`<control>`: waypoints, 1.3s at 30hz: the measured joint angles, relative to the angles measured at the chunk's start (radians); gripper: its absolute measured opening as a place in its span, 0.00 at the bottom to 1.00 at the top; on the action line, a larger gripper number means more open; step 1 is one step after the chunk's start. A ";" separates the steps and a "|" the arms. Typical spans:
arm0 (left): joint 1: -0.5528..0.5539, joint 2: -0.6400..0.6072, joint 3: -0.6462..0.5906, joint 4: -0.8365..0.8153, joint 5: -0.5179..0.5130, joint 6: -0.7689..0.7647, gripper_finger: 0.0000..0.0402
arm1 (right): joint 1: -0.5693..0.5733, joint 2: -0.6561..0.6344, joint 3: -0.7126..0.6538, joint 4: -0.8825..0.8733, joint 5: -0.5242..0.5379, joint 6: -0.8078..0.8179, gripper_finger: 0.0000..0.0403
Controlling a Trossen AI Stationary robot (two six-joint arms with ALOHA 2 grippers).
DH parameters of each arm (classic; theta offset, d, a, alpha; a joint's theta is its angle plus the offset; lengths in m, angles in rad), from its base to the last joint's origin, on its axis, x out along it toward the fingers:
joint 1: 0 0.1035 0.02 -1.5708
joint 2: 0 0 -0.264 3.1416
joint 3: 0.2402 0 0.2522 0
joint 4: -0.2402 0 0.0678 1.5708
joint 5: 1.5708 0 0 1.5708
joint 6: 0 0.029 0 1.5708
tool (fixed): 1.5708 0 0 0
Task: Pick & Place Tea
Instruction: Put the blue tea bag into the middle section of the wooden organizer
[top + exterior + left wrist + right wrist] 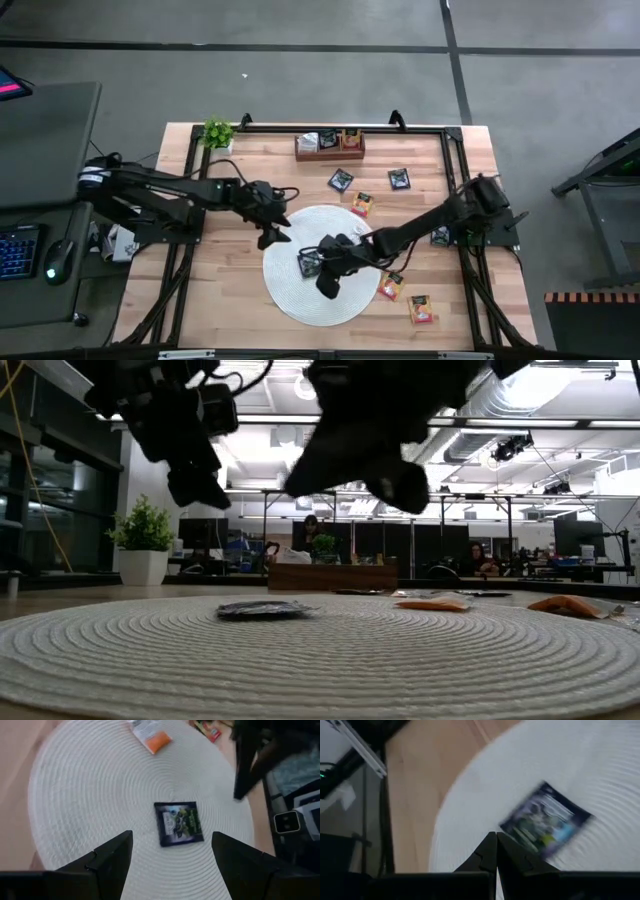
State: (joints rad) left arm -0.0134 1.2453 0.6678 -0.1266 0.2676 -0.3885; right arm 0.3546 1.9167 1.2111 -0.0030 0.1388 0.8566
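Note:
A black tea sachet [310,263] lies flat on the round white woven mat [345,305], left of its middle. In the left wrist view this sachet [179,823] lies just ahead of my open left gripper [171,836], which hovers over the mat's left far rim [272,238]. My right gripper [328,288] is shut and slants down above the mat, close beside the near side of the sachet [547,822], touching nothing. More tea sachets lie on the wood: black ones [340,180] [399,179] and orange ones [362,204] [391,286] [420,308].
A brown wooden tray [330,145] holding sachets stands at the table's far edge, with a small potted plant [217,132] at the far left corner. Black frame rails [455,170] run along the table's sides. Another black sachet [440,236] lies partly under my right arm.

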 joint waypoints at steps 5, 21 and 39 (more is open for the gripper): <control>0.000 0.068 0.000 0.040 0.029 -0.005 0.67 | 0.000 0.083 0.043 0.018 -0.013 0.000 0.00; 0.000 0.147 0.000 0.082 0.082 -0.013 0.67 | -0.001 0.174 0.096 -0.038 0.002 0.040 0.00; 0.000 0.147 0.000 0.076 0.082 -0.013 0.67 | -0.021 0.174 0.097 -0.147 0.049 0.088 0.00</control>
State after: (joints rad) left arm -0.0134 1.3926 0.6682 -0.0510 0.3492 -0.4019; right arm 0.3334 2.0907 1.3079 -0.1502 0.1883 0.9447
